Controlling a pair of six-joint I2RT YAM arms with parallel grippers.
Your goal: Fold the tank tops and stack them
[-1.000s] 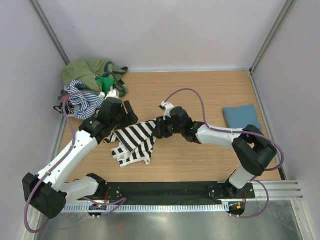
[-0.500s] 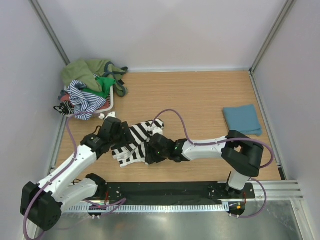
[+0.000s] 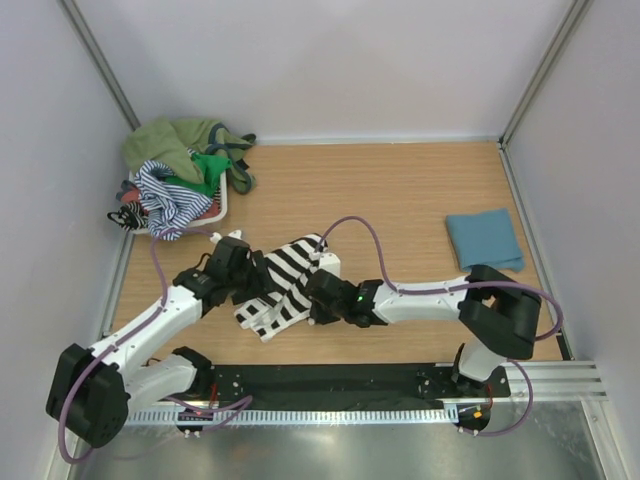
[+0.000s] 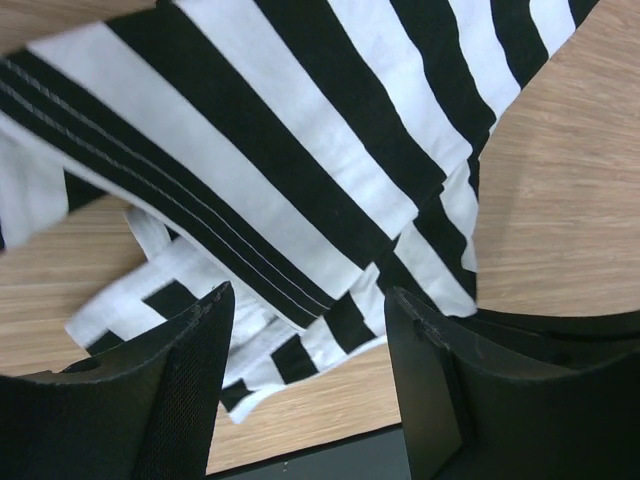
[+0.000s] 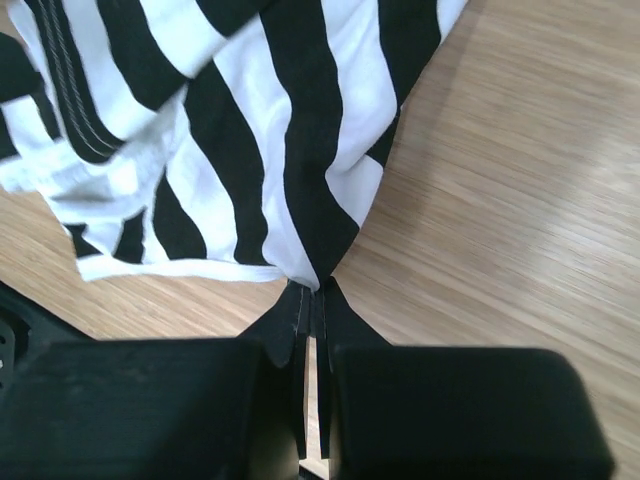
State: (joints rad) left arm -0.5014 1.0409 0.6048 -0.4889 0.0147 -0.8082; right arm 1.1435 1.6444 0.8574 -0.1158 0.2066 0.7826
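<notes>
Black-and-white striped top (image 3: pixel 285 282), newly tight in the right claw (image 5: pixel 310 296), left claw (image 4: pixel 308 298) agape.

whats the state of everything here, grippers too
striped tank top: rumpled, not folded
teal tank top: folded, flat, far right
heap of tops: unfolded, far left corner
left gripper: open, above the striped tank top
right gripper: shut on the striped tank top's edge

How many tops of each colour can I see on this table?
Black-and-white striped top: 1
Teal-blue top: 1
Olive top: 1
Green top: 1
Thin navy-striped top: 1
Red top: 1
Total: 6 told apart; more may lie hidden underneath.
</notes>
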